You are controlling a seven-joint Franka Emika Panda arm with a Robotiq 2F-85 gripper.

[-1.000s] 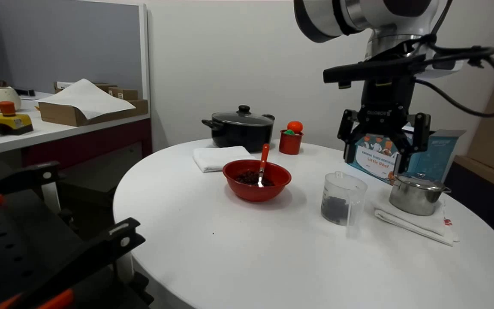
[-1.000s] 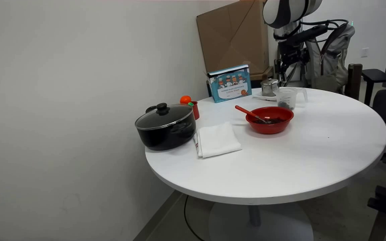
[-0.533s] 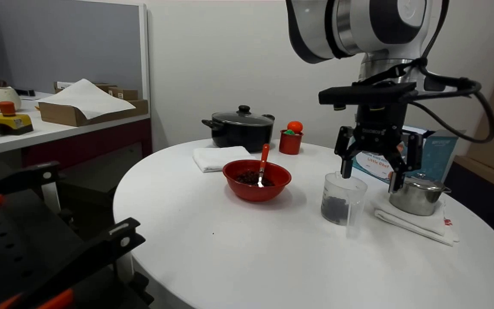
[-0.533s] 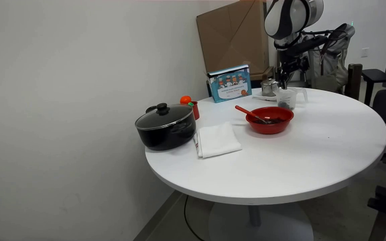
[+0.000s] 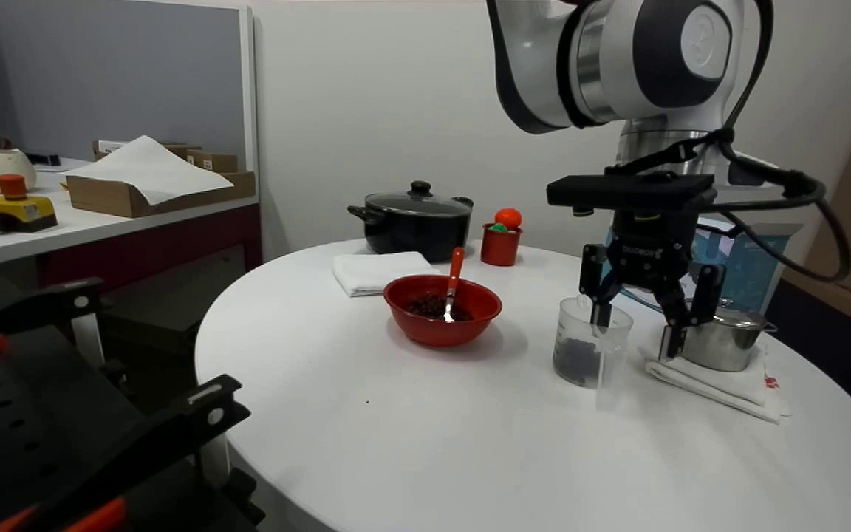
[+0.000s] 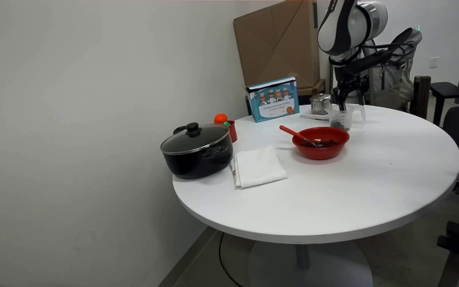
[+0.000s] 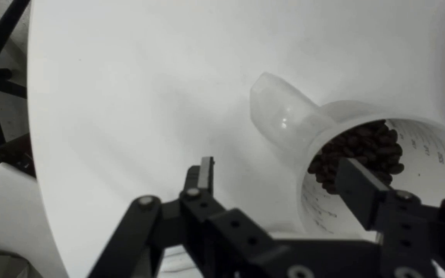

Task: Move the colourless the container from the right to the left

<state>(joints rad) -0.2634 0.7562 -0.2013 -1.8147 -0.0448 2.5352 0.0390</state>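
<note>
The see-through container (image 5: 572,324) stands upright on the white table, with dark beans in its lower part. It also shows in an exterior view (image 6: 334,116) behind the red bowl. In the wrist view I look into its mouth, past its wall (image 7: 427,166); its handle (image 7: 280,112) points up and left. My gripper (image 5: 634,332) is open and empty, jaws wide apart. In the wrist view (image 7: 276,164) one finger (image 7: 357,189) is over or just inside the mouth. The other finger (image 7: 205,173) is outside the container, apart from its wall.
A shiny metal pot (image 5: 721,347) on a folded towel (image 5: 736,391) stands close beside the gripper, with a blue box (image 6: 275,101) behind. A red bowl (image 5: 440,336) with a spoon is near the container. A black pot (image 5: 418,229), red cup (image 5: 499,247) and white towel (image 5: 381,272) are farther off.
My gripper has moved down, from above the container to where one finger is at its mouth. It stays open. The container and the other things have not moved.
</note>
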